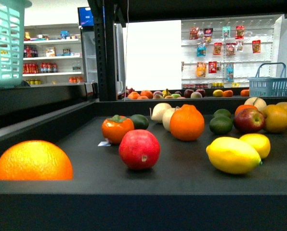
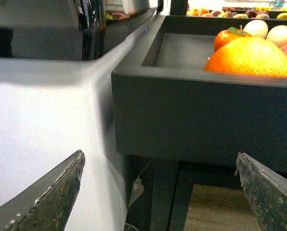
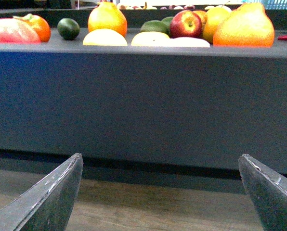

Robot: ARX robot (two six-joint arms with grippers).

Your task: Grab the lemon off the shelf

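Observation:
A bright-yellow lemon [image 1: 232, 155] with a pointed tip lies at the front right of the black shelf tray [image 1: 134, 185]; a second, smaller yellow one [image 1: 256, 143] sits just behind it. Neither gripper appears in the front view. My left gripper [image 2: 159, 159] is open and empty, below and in front of the tray's left corner [image 2: 206, 115]. My right gripper [image 3: 160, 158] is also open and empty, low in front of the tray's front wall [image 3: 143, 106]. In the right wrist view, yellow fruit tops [image 3: 150, 39] peek over the rim; I cannot tell which is the lemon.
The tray also holds a big orange [image 1: 32, 161], a red pomegranate [image 1: 139, 149], a persimmon [image 1: 117, 128], another orange [image 1: 187, 122], limes [image 1: 221, 124] and an apple [image 1: 249, 120]. A teal basket [image 1: 6, 43] hangs top left. A brown wood panel [image 3: 148, 207] lies under the tray.

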